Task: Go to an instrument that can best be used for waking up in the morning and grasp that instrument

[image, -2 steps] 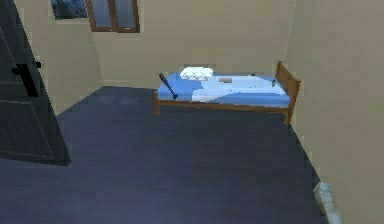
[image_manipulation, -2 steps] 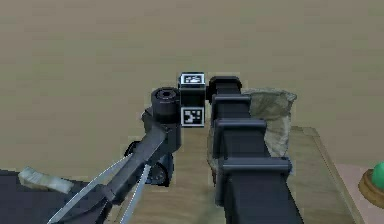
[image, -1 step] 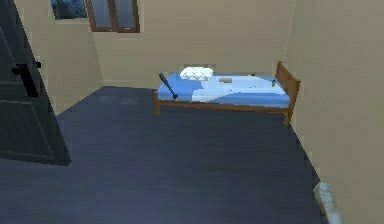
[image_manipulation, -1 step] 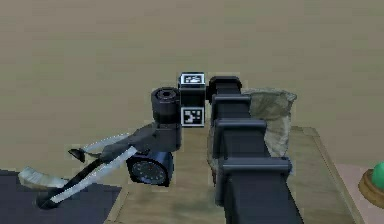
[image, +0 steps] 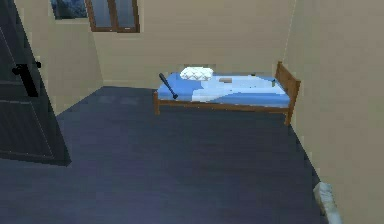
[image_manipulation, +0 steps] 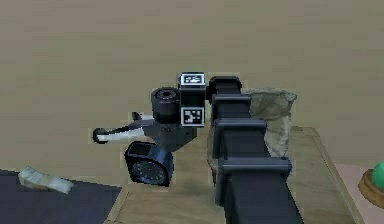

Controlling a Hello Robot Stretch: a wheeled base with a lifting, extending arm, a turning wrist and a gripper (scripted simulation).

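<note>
Bed frame wood, sheet blue cloth; tabletop lt wood, matt; arm dark matt; clock dark, smooth.

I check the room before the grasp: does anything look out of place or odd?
Two things. A pale crumpled thing lies on the dark floor beside the table, not on any furniture. On the bed, a dark bat-like stick lies slanted near the pillow. Nothing looks spilled or broken.

No legible text, numbers or brands, two white squares bearing black block marks unreadable as letters, round dark dial at seven o'clock from them, its face without legible figures
</note>
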